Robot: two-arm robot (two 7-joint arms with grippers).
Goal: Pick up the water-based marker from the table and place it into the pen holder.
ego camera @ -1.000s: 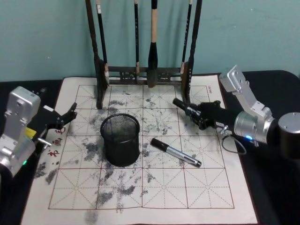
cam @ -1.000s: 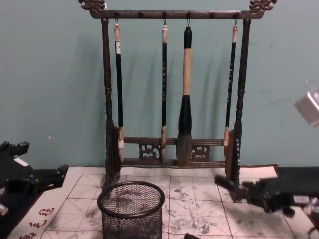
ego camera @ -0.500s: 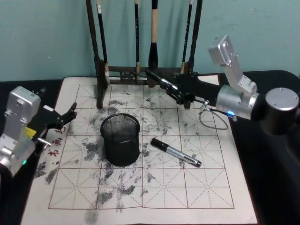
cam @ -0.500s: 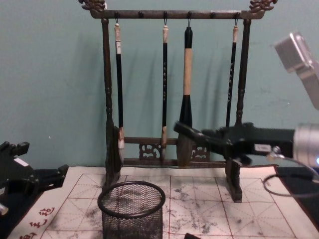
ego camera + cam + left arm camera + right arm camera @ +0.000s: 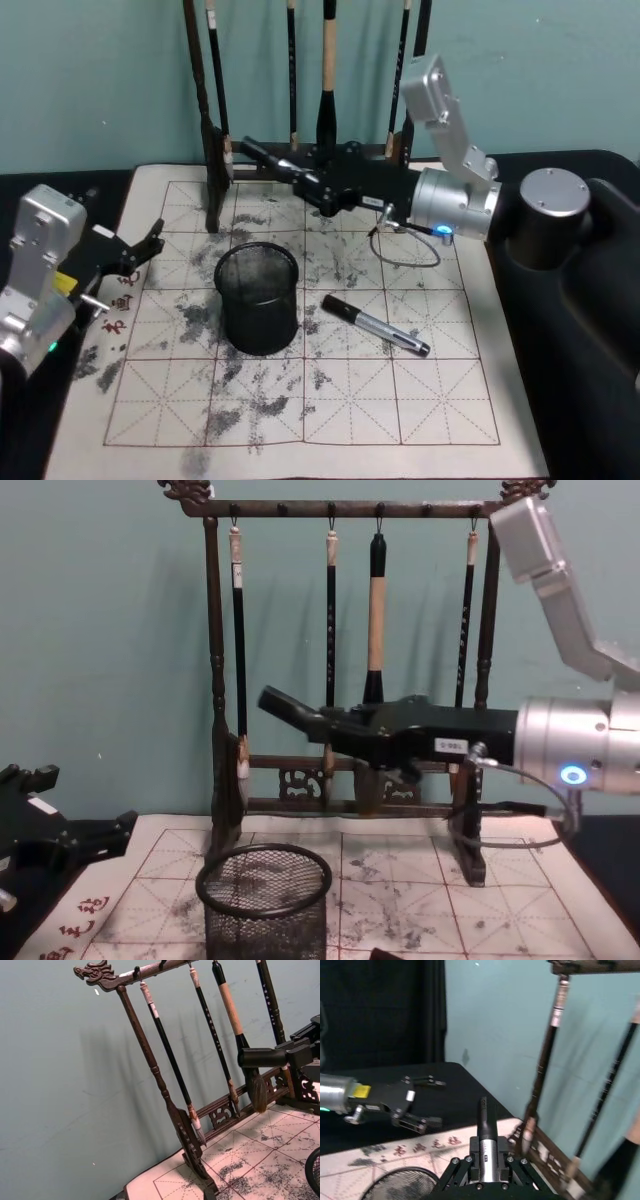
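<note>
Right gripper swung left, closed; marker lies diagonal, cap far-left; left gripper parked, spread.

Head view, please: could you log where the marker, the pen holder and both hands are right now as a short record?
marker: lying on the table, just right of the pen holder, untouched
pen holder: upright on the table
right hand: shut, empty, raised in front of the brush rack
left hand: open, parked at the table's left edge
stage: marker not yet picked up
</note>
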